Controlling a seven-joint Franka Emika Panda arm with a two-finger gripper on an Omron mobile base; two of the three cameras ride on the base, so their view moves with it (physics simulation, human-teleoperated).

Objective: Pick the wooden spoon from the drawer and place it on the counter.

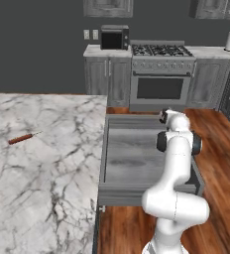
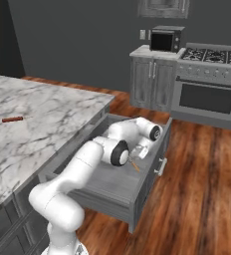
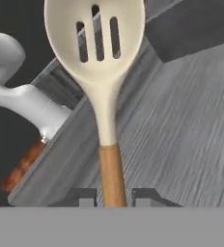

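The gripper (image 3: 112, 195) is closed narrowly on the tan handle of the wooden spoon (image 3: 102, 72), its two dark fingertips (image 3: 84, 197) pressing the shaft from either side above the grey wood-grain floor of the open drawer (image 3: 181, 135). In the hand view the spoon's long axis runs straight away from the gripper, with the pale slotted bowl at the far end and the handle end between the jaws. In the right base view the gripper (image 2: 136, 160) sits low inside the drawer (image 2: 137, 199), beside the white marble counter (image 2: 48, 114), with the spoon's handle (image 2: 135, 165) as a short tan sliver angled downward.
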